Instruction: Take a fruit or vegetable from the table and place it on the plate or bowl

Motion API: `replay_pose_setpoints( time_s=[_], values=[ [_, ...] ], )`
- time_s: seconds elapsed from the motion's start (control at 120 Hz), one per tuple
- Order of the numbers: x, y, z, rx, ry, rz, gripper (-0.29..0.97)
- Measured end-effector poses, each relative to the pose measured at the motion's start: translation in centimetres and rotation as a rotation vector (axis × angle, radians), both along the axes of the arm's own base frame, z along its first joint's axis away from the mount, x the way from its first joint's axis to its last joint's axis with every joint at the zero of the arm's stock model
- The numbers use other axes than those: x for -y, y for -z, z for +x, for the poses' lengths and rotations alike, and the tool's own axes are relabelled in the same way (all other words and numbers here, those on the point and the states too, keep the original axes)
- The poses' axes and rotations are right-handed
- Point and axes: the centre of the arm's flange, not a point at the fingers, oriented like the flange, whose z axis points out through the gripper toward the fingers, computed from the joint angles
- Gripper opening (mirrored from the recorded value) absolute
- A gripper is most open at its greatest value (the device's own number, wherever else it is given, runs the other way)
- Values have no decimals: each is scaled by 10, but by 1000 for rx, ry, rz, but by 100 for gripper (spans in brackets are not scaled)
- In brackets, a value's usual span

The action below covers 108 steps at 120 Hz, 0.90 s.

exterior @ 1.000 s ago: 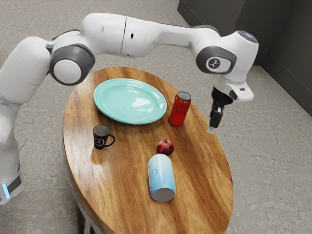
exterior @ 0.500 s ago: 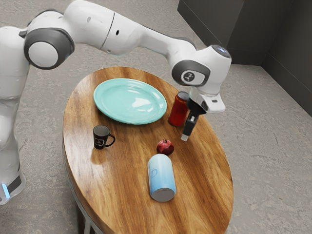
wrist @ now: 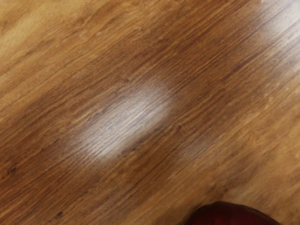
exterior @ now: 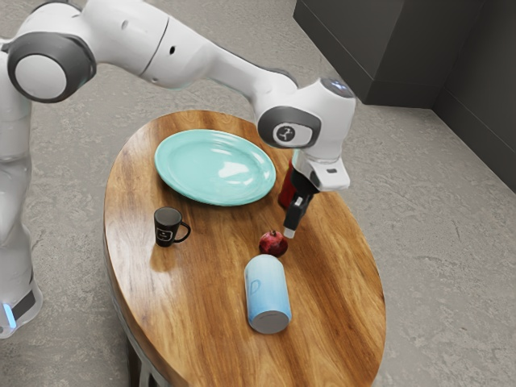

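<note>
Just down and left of the pincer (exterior: 289,231), near the middle of the frame, the red fruit (exterior: 273,243) sits on the table (exterior: 185,322); it is roundish, so no grip axis matters. I cannot tell how wide the pincer stands. A red can (exterior: 285,190) stands close behind it and a blue cup (exterior: 267,294) lies below the fruit, both likely crowding the approach. The plate (exterior: 201,165) waits at upper left.

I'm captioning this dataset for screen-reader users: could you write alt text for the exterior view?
A white robot arm holds its black gripper close over a dark red round fruit on an oval wooden table. Also on the table: a round teal plate, an upright red can, a black mug and a pale blue cylinder lying on its side.
</note>
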Motion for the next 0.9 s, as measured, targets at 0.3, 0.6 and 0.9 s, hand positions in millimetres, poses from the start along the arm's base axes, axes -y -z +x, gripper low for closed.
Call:
replay_pose_setpoints(
  time_s=[0.3,0.6,0.9],
  values=[
    [44,6,-15,6,94,-9,68],
    [36,14,-22,-41,97,4,68],
    [14,33,-27,-151,75,27,68]
  ],
)
